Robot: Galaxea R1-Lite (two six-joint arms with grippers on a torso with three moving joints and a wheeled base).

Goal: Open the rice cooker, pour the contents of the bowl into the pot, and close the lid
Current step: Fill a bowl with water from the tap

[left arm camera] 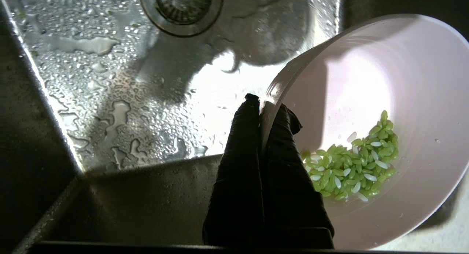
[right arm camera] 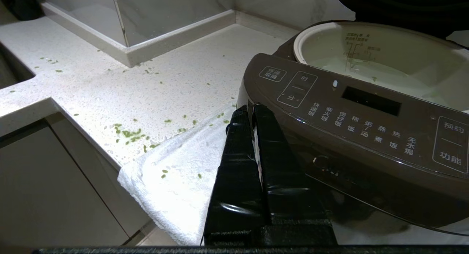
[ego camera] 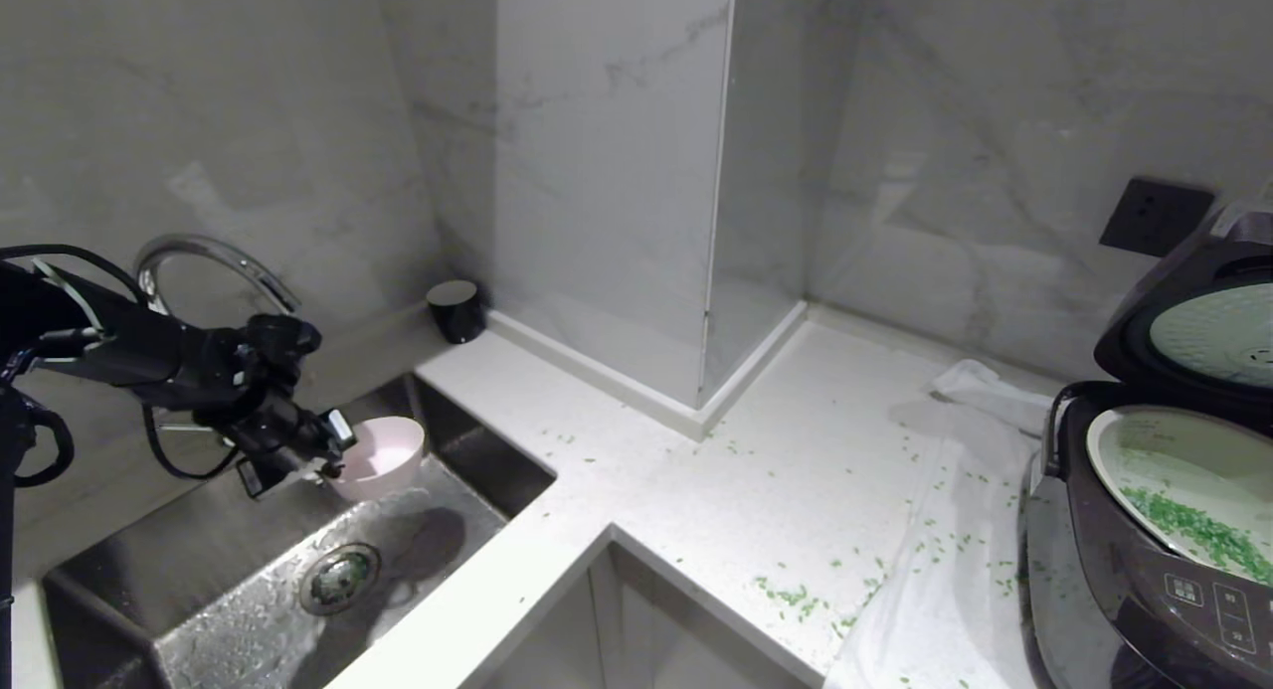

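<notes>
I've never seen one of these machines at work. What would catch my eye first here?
Probably the left gripper, shut on the rim of a pink bowl held over the wet steel sink, with green grains left inside. On the right, the rice cooker stands with its lid up, grains in its pot and more scattered across the counter.
</notes>
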